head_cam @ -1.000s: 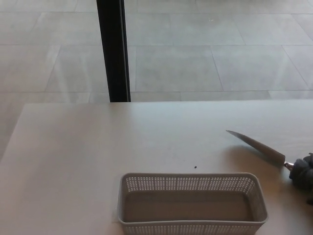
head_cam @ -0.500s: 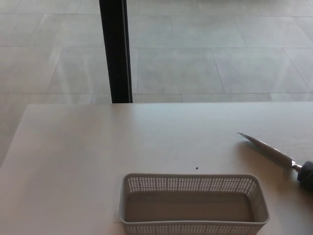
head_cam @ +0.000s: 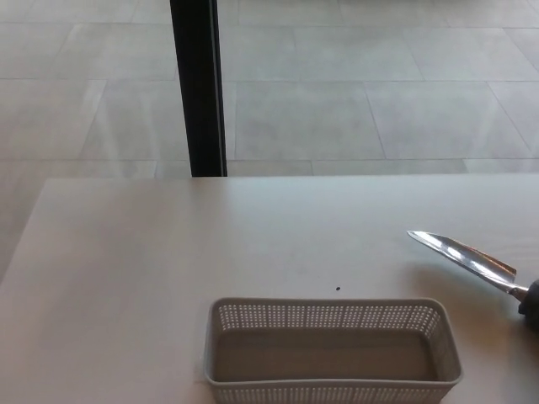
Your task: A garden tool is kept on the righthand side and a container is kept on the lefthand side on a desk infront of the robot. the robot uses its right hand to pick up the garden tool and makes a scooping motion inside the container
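I noted the grey perforated container (head_cam: 333,349) near the desk (head_cam: 168,252) front edge. The garden tool (head_cam: 467,259) sat right of it, blade shiny, pointing left. At its handle, a dark sliver of right hand (head_cam: 532,299); finger state I could not tell.

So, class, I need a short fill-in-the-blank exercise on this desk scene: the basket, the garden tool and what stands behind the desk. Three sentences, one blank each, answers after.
1. The perforated basket near the front of the desk holds ____.
2. The trowel lies to the ____ of the basket, blade tip pointing toward picture left.
3. Behind the desk's far edge stands a post coloured ____.

Missing words: nothing; right; black
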### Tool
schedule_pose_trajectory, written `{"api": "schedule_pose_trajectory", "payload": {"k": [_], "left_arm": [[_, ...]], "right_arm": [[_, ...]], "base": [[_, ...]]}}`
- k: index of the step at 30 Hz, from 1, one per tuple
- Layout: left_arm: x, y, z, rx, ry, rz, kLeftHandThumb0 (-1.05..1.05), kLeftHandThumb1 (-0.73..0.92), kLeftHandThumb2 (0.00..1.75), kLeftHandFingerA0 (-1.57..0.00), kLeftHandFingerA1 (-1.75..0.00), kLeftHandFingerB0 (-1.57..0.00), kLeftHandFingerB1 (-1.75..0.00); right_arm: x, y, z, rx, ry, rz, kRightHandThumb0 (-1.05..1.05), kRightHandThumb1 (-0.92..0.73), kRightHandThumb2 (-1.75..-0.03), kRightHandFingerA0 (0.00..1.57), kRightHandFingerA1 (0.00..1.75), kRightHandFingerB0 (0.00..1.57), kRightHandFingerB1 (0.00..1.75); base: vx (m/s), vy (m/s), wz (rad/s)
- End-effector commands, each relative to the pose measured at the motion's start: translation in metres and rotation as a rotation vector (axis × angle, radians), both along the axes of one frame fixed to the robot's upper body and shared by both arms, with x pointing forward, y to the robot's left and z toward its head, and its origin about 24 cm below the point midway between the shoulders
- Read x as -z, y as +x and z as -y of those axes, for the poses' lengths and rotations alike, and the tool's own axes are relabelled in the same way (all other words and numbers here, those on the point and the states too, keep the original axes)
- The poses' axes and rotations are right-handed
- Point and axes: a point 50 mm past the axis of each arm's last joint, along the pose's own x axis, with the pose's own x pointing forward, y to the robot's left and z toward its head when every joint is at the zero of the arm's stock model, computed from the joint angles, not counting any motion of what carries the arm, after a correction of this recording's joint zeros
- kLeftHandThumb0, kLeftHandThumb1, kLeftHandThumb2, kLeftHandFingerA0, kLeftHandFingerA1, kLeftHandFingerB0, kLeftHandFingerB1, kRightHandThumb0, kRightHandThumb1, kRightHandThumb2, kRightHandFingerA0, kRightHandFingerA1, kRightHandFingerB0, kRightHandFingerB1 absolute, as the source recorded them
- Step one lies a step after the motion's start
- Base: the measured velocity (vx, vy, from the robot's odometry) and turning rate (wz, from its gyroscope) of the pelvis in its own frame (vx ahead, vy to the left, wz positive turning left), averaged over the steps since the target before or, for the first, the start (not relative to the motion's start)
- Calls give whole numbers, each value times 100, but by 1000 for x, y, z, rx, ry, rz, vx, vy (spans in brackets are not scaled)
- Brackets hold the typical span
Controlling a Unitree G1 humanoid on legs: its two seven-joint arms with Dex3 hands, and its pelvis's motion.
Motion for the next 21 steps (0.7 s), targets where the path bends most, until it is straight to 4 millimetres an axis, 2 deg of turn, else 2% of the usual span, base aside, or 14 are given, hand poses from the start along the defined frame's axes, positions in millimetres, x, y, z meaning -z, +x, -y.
{"api": "schedule_pose_trajectory", "payload": {"k": [1,3,4,5,6,7,8,9,13,15,16,18,21], "left_arm": [[-7,3,-9,13,24,-1,-51,68,60,-60,-59,-54,-48],[-7,4,-8,21,31,-6,-51,68,60,-60,-59,-54,-48],[-7,3,-9,2,28,4,-51,67,60,-61,-64,-54,-50],[-7,3,-9,2,29,5,-51,67,60,-61,-64,-54,-50],[-8,3,-9,1,26,6,-52,66,60,-63,-64,-55,-50],[-8,3,-10,1,25,4,-52,66,60,-63,-63,-55,-50],[-8,2,-10,4,28,-3,-52,67,60,-62,-62,-54,-49],[-8,2,-10,4,28,-5,-51,67,60,-63,-63,-54,-49],[-9,3,-11,15,33,-8,-51,68,60,-61,-61,-54,-49],[-10,3,-12,12,39,-7,-51,67,60,-64,-63,-56,-50],[-10,3,-13,-1,32,-1,-50,67,60,-59,-64,-53,-50],[-10,3,-13,-8,29,2,-49,66,60,-60,-64,-53,-50],[-10,3,-13,-4,33,-1,-50,67,60,-60,-65,-54,-51]], "right_arm": [[16,-36,21,-122,108,254,-40,-58,-98,114,136,74,111],[8,-32,24,-114,144,288,-40,-58,-98,114,136,74,111],[-5,-27,26,-125,176,334,-22,-65,-63,87,168,78,100],[-12,-25,27,-138,184,368,-22,-65,-63,87,168,78,100],[-18,-23,28,-150,226,400,-18,-64,-66,84,168,73,123],[-22,-22,29,-156,246,414,-19,-65,-69,85,168,76,123],[-34,-20,29,-195,293,467,-13,-59,-79,88,169,75,138],[-40,-19,29,-220,318,500,-14,-59,-82,87,171,74,144],[-60,-13,30,-257,343,532,-17,-57,-89,85,174,71,150],[-73,-10,28,-291,349,562,-18,-54,-95,88,175,73,149],[-82,-8,28,-311,349,582,-18,-53,-102,89,175,72,152],[-89,-7,28,-328,343,595,-18,-50,-105,90,175,72,153],[-113,-5,28,-396,296,632,-15,-46,-105,90,175,71,152]], "base": [[0,0,0],[0,0,0],[0,0,0],[0,0,0],[0,0,0],[0,0,0],[0,0,0],[0,0,0],[0,0,0],[0,0,0],[0,0,0],[0,0,0],[0,0,0]]}}
